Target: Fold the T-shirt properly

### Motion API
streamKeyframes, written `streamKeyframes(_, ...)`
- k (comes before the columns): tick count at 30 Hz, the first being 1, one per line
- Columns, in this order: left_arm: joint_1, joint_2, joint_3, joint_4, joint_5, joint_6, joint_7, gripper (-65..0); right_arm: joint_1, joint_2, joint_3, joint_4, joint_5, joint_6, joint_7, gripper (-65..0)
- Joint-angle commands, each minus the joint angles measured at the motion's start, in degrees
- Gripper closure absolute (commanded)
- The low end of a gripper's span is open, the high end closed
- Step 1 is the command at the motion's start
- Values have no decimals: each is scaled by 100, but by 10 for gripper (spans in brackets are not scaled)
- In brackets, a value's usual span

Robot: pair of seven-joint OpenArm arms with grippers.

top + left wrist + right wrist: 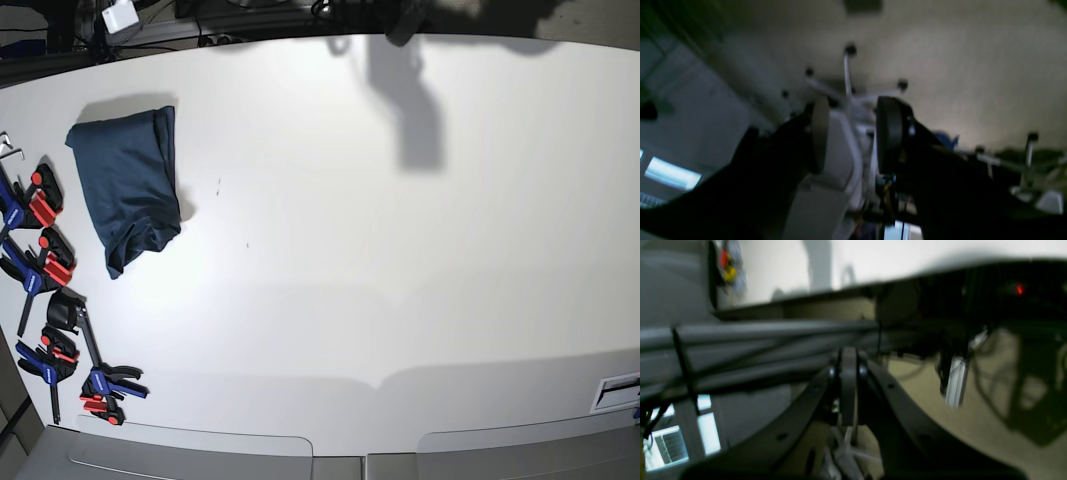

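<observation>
The dark navy T-shirt (130, 185) lies folded into a compact bundle at the far left of the white table (400, 250). Neither arm shows in the base view; only their shadows fall near the table's far edge. In the left wrist view my left gripper (855, 103) is open, with nothing between its two round pads (890, 133); it points away from the table toward the floor. In the right wrist view my right gripper (848, 355) is shut on nothing, its pads pressed together, facing dark rails and cables.
Several red-blue-black clamps (45, 260) lie along the table's left edge, just beside the T-shirt. A white power adapter (118, 17) sits beyond the far left corner. An office chair base (848, 83) stands on the floor in the left wrist view.
</observation>
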State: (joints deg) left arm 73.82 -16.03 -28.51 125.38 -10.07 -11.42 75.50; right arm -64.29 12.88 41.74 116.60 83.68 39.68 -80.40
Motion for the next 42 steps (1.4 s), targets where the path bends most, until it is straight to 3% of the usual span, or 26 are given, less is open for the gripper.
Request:
streamKeyframes(1,118,-20,-37,33,28,-33,101,-220,-223,92,31,87,132,32,40,0)
streamKeyframes(4,118,-20,-37,-39,-63,-68,98,-220,-544,223,31,87,103,32,40,0)
streamKeyframes(13,118,-22,-37,-326,-118,-107,98,-220,-1071,201,31,87,-2566,32,40,0)
streamKeyframes(16,118,-24,-37,-400,-280,-310,101,-220,-1071,201,31,87,-3418,32,40,0)
streamKeyframes(20,118,-37,-37,-603,-1040,-874,118,-219,-1071,205,28,87,-4387,32,74,0)
streamKeyframes(23,118,-37,-37,-789,-1554,-1176,118,-219,-1071,210,24,87,-4791,32,748,0)
streamKeyframes(30,118,-68,-33,-1241,-1980,-1655,-59,-215,-756,221,24,87,-4898,32,929,0)
streamKeyframes(34,118,-358,105,-1829,-2291,-1888,-57,-215,-483,223,13,87,-4835,32,997,0)
streamKeyframes(37,-203,-597,435,-2483,-2323,-1886,-87,-216,-306,223,-120,87,-4686,32,1010,0)
streamKeyframes(42,-981,-892,1353,-3823,-2291,-1884,-590,-216,-225,225,-850,85,-4695,32,1078,0)
